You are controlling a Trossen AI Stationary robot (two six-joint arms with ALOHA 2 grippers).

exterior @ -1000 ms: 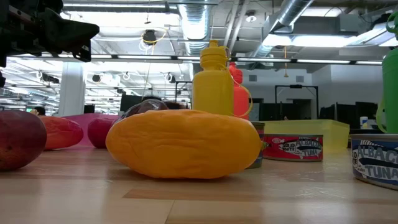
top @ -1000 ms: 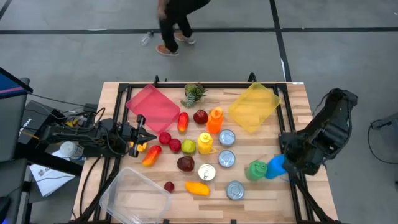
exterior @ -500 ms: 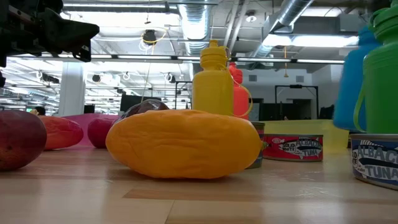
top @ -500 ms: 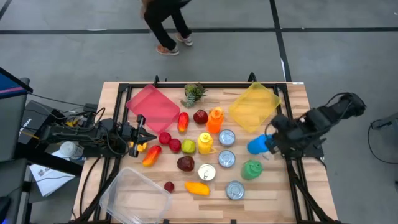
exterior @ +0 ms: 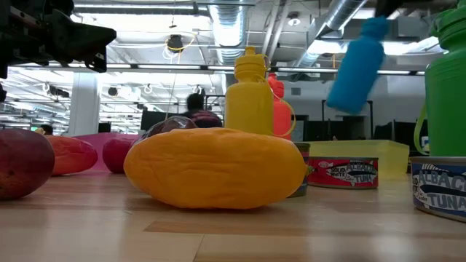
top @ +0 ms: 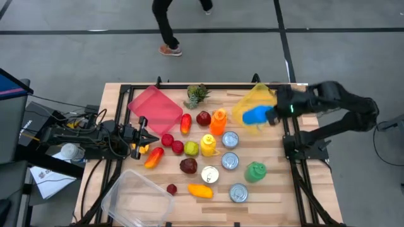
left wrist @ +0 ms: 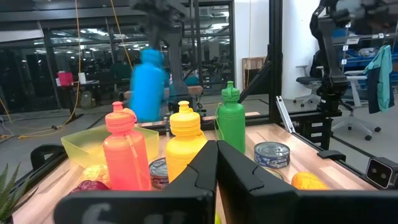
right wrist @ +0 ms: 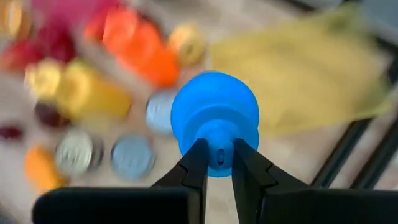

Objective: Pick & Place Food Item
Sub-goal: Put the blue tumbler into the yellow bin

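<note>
Right gripper (top: 273, 113) clamped narrowly on the cap end of the blue bottle (top: 255, 115), fingers (right wrist: 198, 163) pinching the small spout on top, likely because that is the slimmest part to grab. Bottle carried in the air, tilted, over the yellow tray (top: 268, 99) at the table's far right, clear of everything standing below; seen high and slanted in the low view (exterior: 357, 67). Held up like this presumably to pass over the green bottle (top: 255, 171) and the tuna cans (top: 230, 140) without knocking them. Probably mid-transport, with the yellow tray the likely drop spot, though not certain. Left gripper (top: 150, 139) parked at the table's left edge near the red fruit, fingers pressed together on nothing, waiting. Orange bottle (top: 218, 120) and yellow bottle (top: 207, 144) upright mid-table, well apart from the carried one.
</note>
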